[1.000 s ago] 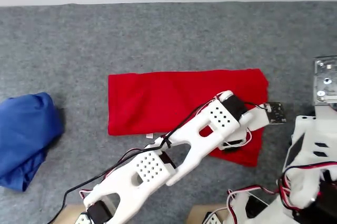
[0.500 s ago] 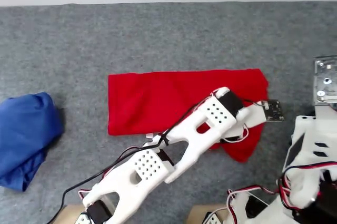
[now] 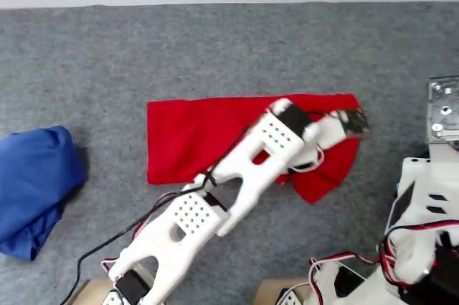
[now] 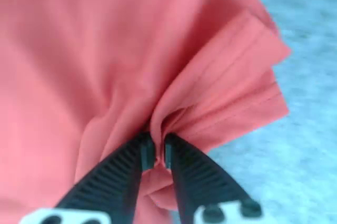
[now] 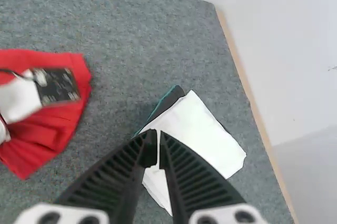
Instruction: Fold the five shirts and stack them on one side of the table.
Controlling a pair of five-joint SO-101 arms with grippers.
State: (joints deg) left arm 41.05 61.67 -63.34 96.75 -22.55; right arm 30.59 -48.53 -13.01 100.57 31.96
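Observation:
A red shirt (image 3: 193,140) lies spread flat in the middle of the grey table. My left arm (image 3: 272,140) stretches over the shirt's right end. My left gripper (image 4: 156,150) is shut on a bunched fold of the red cloth (image 4: 221,92) and holds that corner close to the table. At the table's left edge lies a crumpled blue shirt (image 3: 36,176). My right gripper (image 5: 158,140) is shut with nothing in it, above a folded white shirt (image 5: 195,134) that rests on a dark green one (image 5: 167,99).
The right arm (image 3: 423,233) sits folded at the front right corner. A grey metal bracket (image 3: 445,111) stands at the right edge. The table's wooden edge (image 5: 247,97) runs just past the folded stack. Bare grey mat (image 3: 215,47) lies behind the red shirt.
My left arm has swung toward the back and left, dragging the red shirt's front right corner along with it. The right arm has kept still.

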